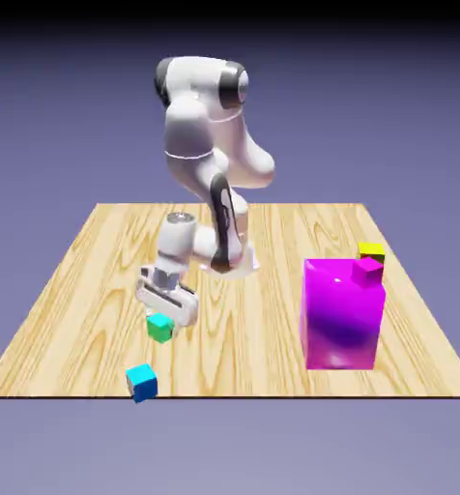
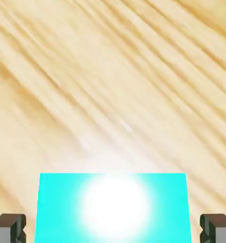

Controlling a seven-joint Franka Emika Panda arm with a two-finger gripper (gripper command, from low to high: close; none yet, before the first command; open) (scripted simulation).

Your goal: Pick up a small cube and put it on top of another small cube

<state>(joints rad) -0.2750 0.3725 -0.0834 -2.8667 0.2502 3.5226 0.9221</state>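
Green cube (image 1: pixel 160 327) sits on the table (image 1: pixel 79 300) directly between the gripper (image 1: pixel 166 307) fingers (image 2: pixel 8 228), small gaps each side; jaws narrowed around it, firm pinch unclear. Blue cube (image 1: pixel 142 381) lies nearby toward the camera.

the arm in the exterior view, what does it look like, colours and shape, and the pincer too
The arm is glossy white with rounded, bulging links and dark grey bands and caps at the joints. No cables or markings show. It ends in a white cylindrical wrist above a pale, blocky pincer with darker detailing. In the hand view its fingertips are small, boxy and dull grey.
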